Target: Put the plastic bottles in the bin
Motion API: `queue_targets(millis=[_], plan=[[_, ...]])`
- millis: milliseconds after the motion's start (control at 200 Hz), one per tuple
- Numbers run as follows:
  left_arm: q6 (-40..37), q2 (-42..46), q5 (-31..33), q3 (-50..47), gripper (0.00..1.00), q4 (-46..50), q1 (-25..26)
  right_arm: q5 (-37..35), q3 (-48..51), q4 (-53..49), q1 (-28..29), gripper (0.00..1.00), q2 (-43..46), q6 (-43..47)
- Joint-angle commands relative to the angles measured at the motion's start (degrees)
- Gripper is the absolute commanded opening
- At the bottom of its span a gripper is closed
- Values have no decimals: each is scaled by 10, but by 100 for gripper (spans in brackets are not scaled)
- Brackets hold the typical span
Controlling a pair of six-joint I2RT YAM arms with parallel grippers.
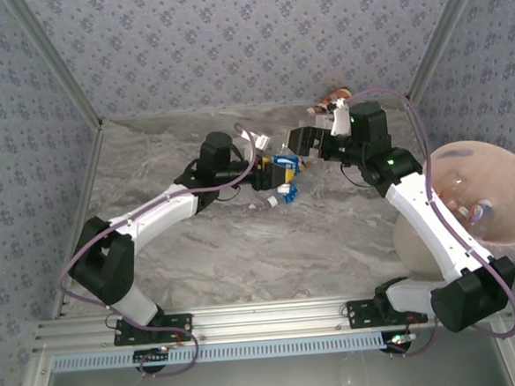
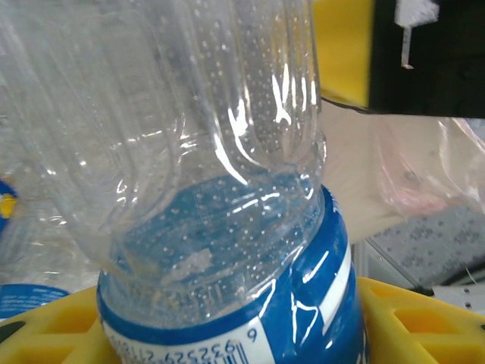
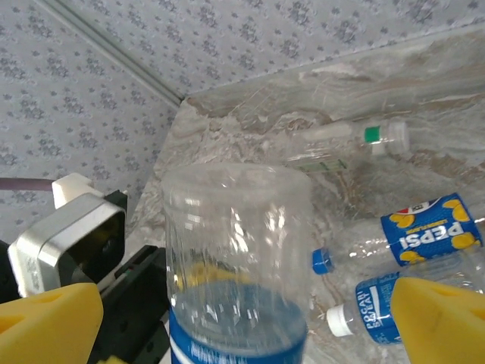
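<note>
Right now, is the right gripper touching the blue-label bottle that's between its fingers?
Apart. In the right wrist view, the right gripper is open, and its yellow fingers stand clear of the blue-label bottle on both sides.

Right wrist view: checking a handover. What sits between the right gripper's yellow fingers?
A clear, blue-labelled bottle stands between the fingers of the open right gripper, seen in the right wrist view.

blue-label bottle [image 2: 227,258]: cut off top and bottom | bin [image 1: 503,171]: partly behind right arm [image 1: 436,225]
</note>
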State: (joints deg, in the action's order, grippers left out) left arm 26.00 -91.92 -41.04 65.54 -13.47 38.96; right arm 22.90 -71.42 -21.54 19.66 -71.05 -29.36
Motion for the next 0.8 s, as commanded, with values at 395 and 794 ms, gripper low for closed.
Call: queue_targets(millis=[395, 794], plan=[[-22, 23, -98, 23, 60, -50, 20, 67, 6, 33, 3, 82, -17, -19], [-30, 16, -102, 31, 67, -41, 24, 54, 11, 38, 4, 54, -18, -16]])
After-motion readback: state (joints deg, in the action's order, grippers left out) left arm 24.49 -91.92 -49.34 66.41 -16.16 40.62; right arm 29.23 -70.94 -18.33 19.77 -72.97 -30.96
